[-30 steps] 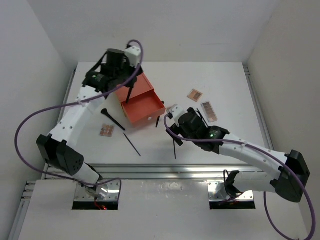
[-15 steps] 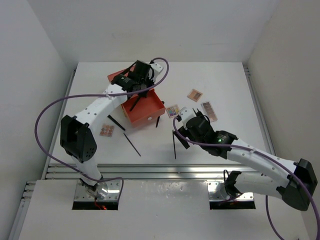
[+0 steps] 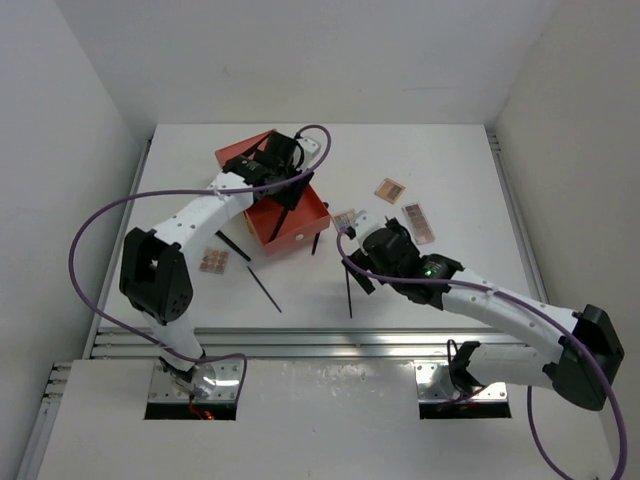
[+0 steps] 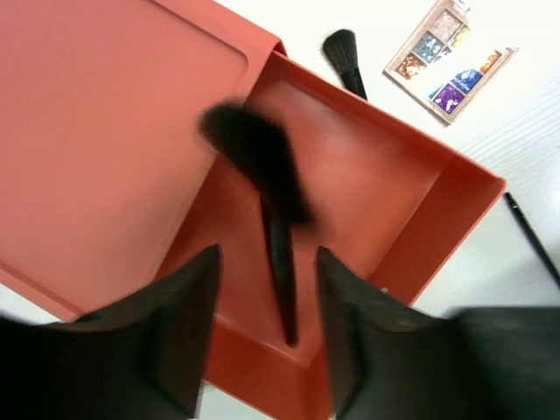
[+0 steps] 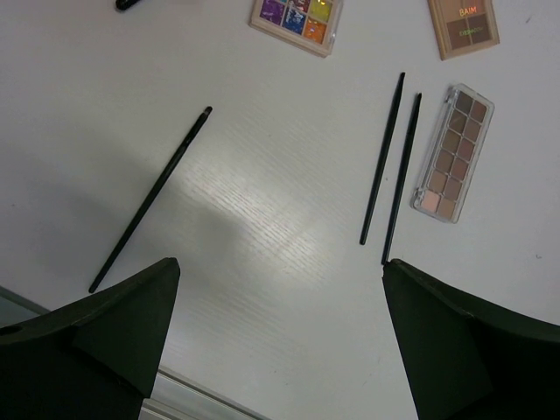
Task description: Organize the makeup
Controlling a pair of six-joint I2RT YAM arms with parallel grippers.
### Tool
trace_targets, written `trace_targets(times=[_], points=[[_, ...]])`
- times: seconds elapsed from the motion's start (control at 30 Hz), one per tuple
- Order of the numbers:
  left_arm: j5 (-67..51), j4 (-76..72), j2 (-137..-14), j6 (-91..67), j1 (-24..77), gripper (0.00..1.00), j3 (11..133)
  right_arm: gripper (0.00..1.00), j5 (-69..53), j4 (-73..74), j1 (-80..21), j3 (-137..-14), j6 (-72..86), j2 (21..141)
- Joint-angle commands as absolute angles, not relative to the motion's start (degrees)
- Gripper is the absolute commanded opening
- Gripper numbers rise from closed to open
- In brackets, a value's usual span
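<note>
MOVED: left arm has swung from the orange-red box's (image 4: 105, 131) far side to above its drawer (image 4: 394, 201); left gripper (image 4: 267, 262) fingers parted; soft flared brush (image 4: 262, 175) blurred, loose between them over the drawer | NEXT: right gripper (image 5: 278, 280) spread wide; thin matte stick (image 5: 149, 201) at 10 o'clock, axis 1-to-7; right arm nearer | flat palette (image 5: 452, 153) at 2 o'clock

Left hand (image 4: 267, 262) over the open drawer (image 4: 376, 184): walls close it in on the sides, blurred brush (image 4: 258, 162) is still dropping above the floor.
Right hand (image 5: 280, 262): bare worktop (image 5: 262, 131) lane between single stick (image 5: 149, 199) and stick pair (image 5: 382, 157); palette (image 5: 451, 153) just beyond the pair.
</note>
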State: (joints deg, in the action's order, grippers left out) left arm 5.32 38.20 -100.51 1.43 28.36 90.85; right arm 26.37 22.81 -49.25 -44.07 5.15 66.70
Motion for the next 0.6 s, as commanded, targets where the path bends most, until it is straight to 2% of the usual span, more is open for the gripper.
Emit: trace_targets(times=[0.0,0.13,0.37,0.5,0.57], points=[[4.57,38.50,-99.58,0.53,27.86,0.57,91.85,1.00,25.67,22.41,-48.43,-47.46,5.62,67.32],[4.57,39.02,-98.96,0.53,27.86,0.64,93.68,1.00,23.91,23.20,-45.02,-48.25,8.52,68.46],[5.10,39.55,-95.54,-3.59,24.79,0.64,100.98,1.00,22.24,24.96,-45.26,-50.53,11.69,71.27],[5.10,38.85,-90.36,-14.99,17.95,0.56,102.30,1.00,21.88,25.22,-45.26,-50.89,12.39,71.54],[5.71,40.67,-88.34,-19.75,11.62,0.56,100.65,1.00,21.97,25.49,-45.26,-50.71,12.57,71.45]])
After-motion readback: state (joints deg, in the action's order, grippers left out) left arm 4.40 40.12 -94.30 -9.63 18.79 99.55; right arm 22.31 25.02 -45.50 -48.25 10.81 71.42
